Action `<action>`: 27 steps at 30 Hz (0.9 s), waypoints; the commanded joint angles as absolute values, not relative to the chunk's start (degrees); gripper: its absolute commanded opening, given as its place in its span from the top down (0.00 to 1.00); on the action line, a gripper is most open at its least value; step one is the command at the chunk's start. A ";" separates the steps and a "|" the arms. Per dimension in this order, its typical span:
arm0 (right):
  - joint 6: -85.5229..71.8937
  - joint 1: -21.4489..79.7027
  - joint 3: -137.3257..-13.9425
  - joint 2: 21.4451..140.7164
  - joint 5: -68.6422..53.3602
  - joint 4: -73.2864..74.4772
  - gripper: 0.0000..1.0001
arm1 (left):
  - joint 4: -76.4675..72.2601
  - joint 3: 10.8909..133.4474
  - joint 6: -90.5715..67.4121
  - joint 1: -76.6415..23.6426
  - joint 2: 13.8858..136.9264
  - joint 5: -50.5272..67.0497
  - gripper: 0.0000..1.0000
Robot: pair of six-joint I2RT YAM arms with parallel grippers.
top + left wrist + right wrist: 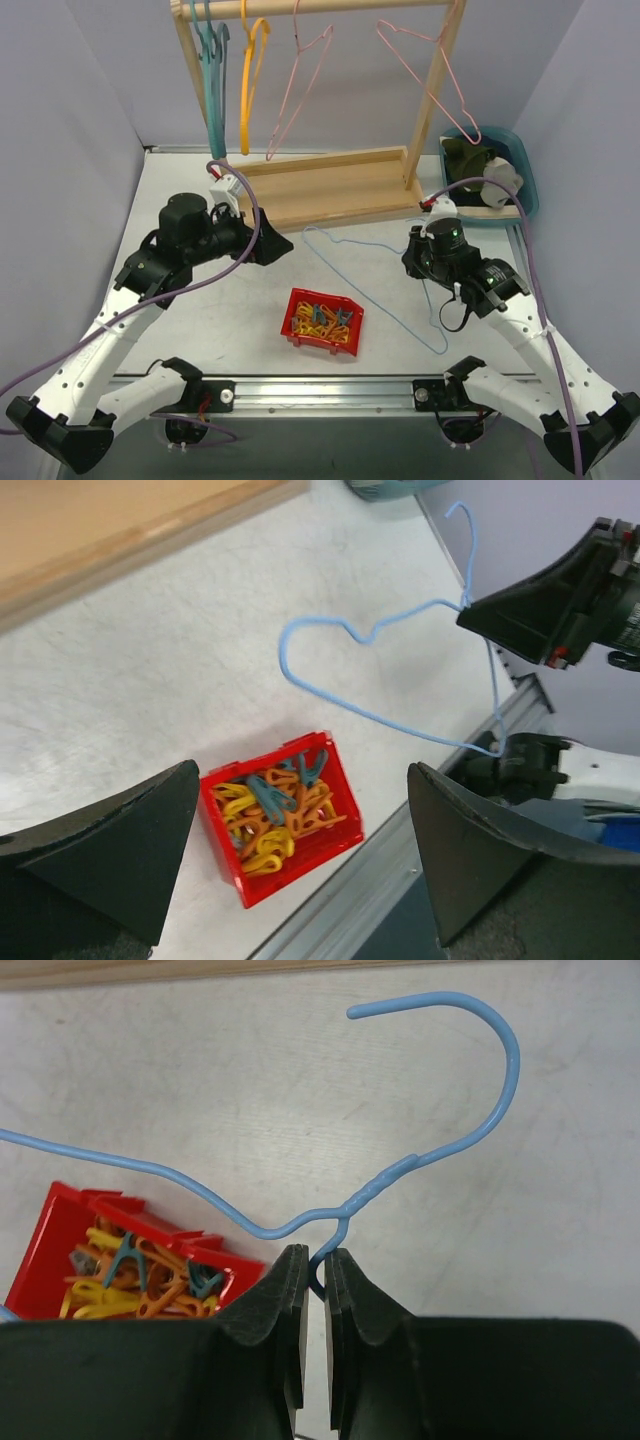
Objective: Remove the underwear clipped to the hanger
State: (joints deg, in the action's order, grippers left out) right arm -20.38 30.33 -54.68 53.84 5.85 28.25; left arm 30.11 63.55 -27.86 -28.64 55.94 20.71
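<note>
A bare blue wire hanger (372,296) is held up over the table between the arms, with no cloth on it. My right gripper (412,245) is shut on its wire just below the twisted neck (385,1182), the jaws pinching the wire (316,1255). My left gripper (275,245) is open and empty, hovering over the red bin (225,865); the hanger (283,658) is beyond it. A dark olive-black brief (465,158) and a grey-beige brief (500,185) lie in the teal tub (528,185) at the back right. The navy brief is hidden.
The red bin (300,298) with several yellow, orange and teal clips sits at front centre, also in the right wrist view (60,1210). A wooden rack (330,185) at the back holds teal, orange and pink hangers. Grey walls stand on both sides.
</note>
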 commanded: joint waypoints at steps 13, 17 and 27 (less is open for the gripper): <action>-15.47 54.05 -63.63 67.50 3.95 28.83 1.00 | 61.52 89.74 -1.07 -34.34 69.70 17.15 0.06; -14.50 54.93 -66.70 68.64 2.82 29.18 1.00 | 64.51 88.51 1.84 -42.88 72.41 13.02 0.06; -12.92 55.46 -69.96 69.17 1.32 30.06 1.00 | 65.39 86.22 2.29 -55.89 75.76 -3.82 0.06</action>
